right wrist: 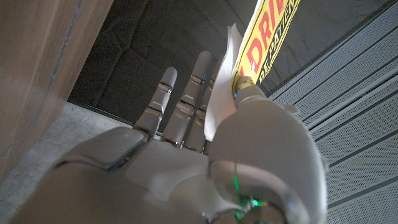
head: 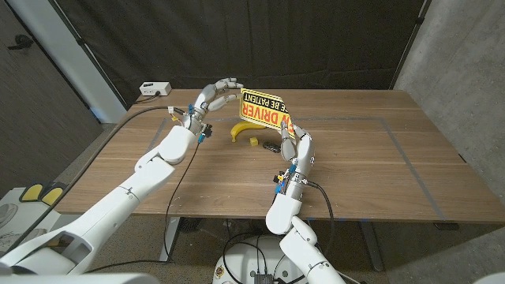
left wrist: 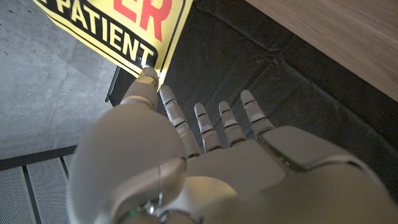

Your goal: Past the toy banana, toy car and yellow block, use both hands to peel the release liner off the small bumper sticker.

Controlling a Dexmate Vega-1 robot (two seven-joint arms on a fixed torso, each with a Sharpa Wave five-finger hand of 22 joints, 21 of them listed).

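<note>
A yellow bumper sticker [head: 264, 109] with black and red lettering hangs in the air above the table's middle, held by my right hand. My left hand [head: 211, 99] is open at its far left corner; in the left wrist view the thumb [left wrist: 148, 76] presses the sticker's corner [left wrist: 118, 25]. My right hand [head: 294, 148] pinches the near right end. In the right wrist view a white liner edge [right wrist: 221, 93] stands off the yellow sticker [right wrist: 268, 34] beside the thumb. The toy banana [head: 243, 128], yellow block [head: 253, 142] and dark toy car [head: 270, 147] lie on the table under the sticker.
A white box [head: 155, 88] sits at the table's back left corner. A black cable [head: 142, 114] runs along the left arm. Thin tape lines [head: 394, 138] mark a rectangle on the wooden table [head: 371, 170]. A black curtain hangs behind.
</note>
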